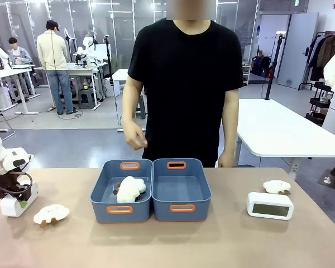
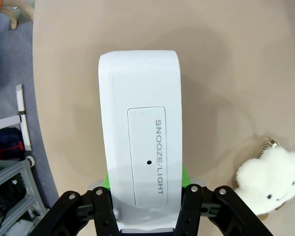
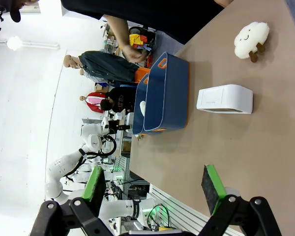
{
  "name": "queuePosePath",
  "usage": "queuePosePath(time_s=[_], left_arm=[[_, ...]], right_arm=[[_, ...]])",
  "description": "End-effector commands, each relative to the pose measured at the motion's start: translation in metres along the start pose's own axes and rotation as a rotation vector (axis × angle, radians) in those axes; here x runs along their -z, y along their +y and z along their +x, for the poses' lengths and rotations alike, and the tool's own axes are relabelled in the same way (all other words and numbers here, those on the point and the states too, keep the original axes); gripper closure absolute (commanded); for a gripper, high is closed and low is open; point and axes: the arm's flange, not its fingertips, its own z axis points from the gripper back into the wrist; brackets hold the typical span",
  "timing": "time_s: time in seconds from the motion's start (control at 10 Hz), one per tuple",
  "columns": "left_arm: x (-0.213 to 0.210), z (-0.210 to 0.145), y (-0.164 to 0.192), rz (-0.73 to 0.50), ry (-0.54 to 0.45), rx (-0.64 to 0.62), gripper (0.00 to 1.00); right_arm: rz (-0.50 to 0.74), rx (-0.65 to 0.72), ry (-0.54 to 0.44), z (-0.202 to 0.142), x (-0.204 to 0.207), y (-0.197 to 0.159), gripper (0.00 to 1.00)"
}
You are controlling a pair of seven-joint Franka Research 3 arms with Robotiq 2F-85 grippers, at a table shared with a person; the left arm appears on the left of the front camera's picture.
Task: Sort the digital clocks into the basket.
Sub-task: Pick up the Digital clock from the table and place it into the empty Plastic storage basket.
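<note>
We pinch a digital clock (image 2: 137,123) in the left gripper (image 2: 145,196), right gripper (image 3: 152,191) spread; next we should lift it into the empty basket (image 1: 167,215).

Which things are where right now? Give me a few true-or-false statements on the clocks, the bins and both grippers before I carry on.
1. The left gripper is shut on a white rounded-rectangular plastic digital clock. True.
2. The left blue-grey rectangular plastic bin holds a lumpy white plush toy. True.
3. The second white digital clock lies in a bin. False: it stands on the tan table, to the right of both bins.
4. The right gripper grips a plush toy. False: it is open, with nothing between its fingers.
5. The right blue-grey bin holds a clock. False: no clock lies in it.
</note>
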Motion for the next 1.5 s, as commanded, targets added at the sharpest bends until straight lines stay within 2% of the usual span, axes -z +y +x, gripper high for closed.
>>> queuePosePath(time_s=[0.0,0.1,0.2,0.3,0.4,0.5,0.6,0.7,0.8,1.0,1.1,1.2,1.4], left_arm=[[-0.024,0.005,0.003,0.000,-0.059,0.086,0.50],[-0.078,0.013,0.007,0.002,-0.194,0.191,0.50],[-0.132,0.018,0.006,0.134,-0.239,0.303,0.50],[-0.181,0.016,0.003,0.134,-0.320,0.406,0.50],[-0.210,0.015,-0.010,0.132,-0.402,0.565,0.50],[-0.219,0.019,-0.020,0.171,-0.411,0.645,0.50],[-0.219,0.025,-0.028,0.115,-0.466,0.682,0.50],[-0.231,0.035,-0.066,0.047,-0.606,0.804,0.50],[-0.243,0.050,-0.123,0.003,-0.657,0.931,0.50],[-0.242,0.068,-0.253,-0.092,-0.610,1.239,0.50],[-0.237,0.078,-0.315,-0.105,-0.543,1.290,0.50],[-0.229,0.091,-0.362,-0.095,-0.508,1.319,0.50],[-0.211,0.109,-0.430,-0.161,-0.430,1.306,0.50]], right_arm=[[0.011,-0.011,-0.002,0.001,0.000,0.002,0.00],[0.011,-0.011,-0.002,0.001,0.000,0.002,0.00],[0.011,-0.011,-0.002,0.001,0.000,0.002,0.00],[0.011,-0.011,-0.002,0.001,0.000,0.002,0.00],[0.011,-0.011,-0.002,0.001,0.000,0.002,0.00],[0.011,-0.011,-0.002,0.001,0.000,0.002,0.00],[0.011,-0.011,-0.002,0.001,0.000,0.002,0.00],[0.011,-0.011,-0.002,0.001,0.000,0.002,0.00],[0.011,-0.011,-0.002,0.001,0.000,0.002,0.00],[0.011,-0.011,-0.002,0.001,0.000,0.002,0.00],[0.011,-0.011,-0.002,0.001,0.000,0.002,0.00],[0.011,-0.011,-0.002,0.001,0.000,0.002,0.00],[0.011,-0.011,-0.002,0.001,0.000,0.002,0.00]])
